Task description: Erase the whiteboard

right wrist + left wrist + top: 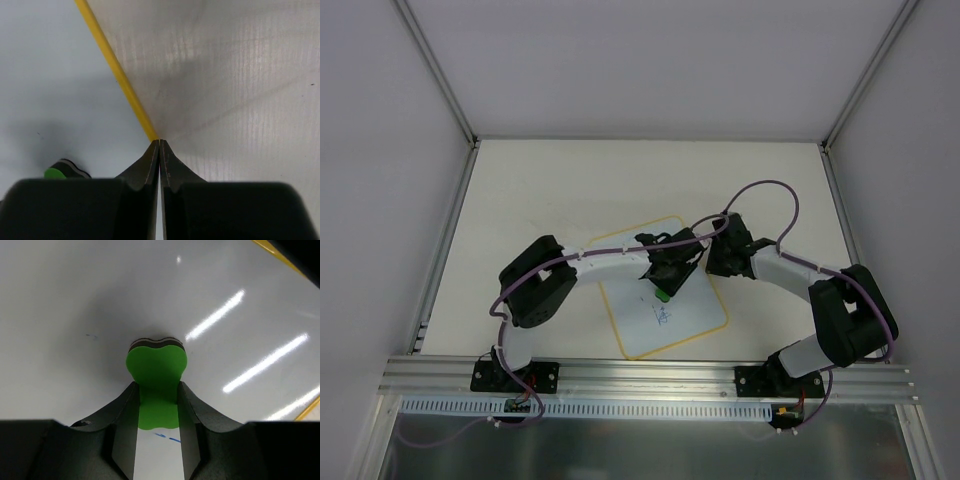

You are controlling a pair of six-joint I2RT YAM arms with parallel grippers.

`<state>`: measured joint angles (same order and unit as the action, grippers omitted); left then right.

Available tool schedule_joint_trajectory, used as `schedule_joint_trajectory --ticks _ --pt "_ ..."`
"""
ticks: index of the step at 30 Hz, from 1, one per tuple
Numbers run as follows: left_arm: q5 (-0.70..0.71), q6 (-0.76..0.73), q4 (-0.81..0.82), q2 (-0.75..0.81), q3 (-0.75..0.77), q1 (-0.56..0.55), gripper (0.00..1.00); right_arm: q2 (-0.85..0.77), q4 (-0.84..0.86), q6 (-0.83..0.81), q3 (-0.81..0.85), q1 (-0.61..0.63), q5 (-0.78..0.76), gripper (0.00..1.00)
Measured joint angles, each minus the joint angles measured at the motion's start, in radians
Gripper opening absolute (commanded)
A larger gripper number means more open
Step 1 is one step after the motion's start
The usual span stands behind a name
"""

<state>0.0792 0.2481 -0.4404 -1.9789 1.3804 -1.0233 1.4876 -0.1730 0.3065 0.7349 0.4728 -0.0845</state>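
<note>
The whiteboard (688, 322) lies flat mid-table, pale with a yellow rim, and blue marks (661, 313) remain near its middle. My left gripper (665, 283) is shut on the green eraser (156, 369), whose dark felt face presses on the board (75, 300). A short blue stroke (168, 437) shows between my fingers behind the eraser. My right gripper (717, 262) is shut and empty, its tips (159, 142) resting on the board's yellow rim (117, 70) at the right edge. The eraser also shows in the right wrist view (59, 171).
The off-white tabletop (550, 190) surrounds the board. Grey walls with metal posts enclose the back and sides. An aluminium rail (650, 375) with both arm bases runs along the near edge.
</note>
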Motion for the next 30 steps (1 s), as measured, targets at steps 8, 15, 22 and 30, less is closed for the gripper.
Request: schedule_joint_trajectory --ticks 8,15,22,30 --pt "-0.054 0.058 0.011 0.085 -0.112 -0.010 0.00 -0.002 0.007 0.004 -0.005 -0.010 0.016 0.04" --pt "-0.060 0.145 -0.018 0.142 -0.182 0.077 0.00 -0.002 0.010 0.004 -0.006 -0.011 0.019 0.04" --pt "0.000 0.188 -0.058 0.179 -0.218 0.233 0.00 -0.002 0.023 0.008 -0.011 -0.011 0.022 0.04" --pt "0.064 0.193 -0.091 0.146 -0.175 0.122 0.00 -0.002 0.026 0.008 -0.012 -0.013 0.021 0.04"
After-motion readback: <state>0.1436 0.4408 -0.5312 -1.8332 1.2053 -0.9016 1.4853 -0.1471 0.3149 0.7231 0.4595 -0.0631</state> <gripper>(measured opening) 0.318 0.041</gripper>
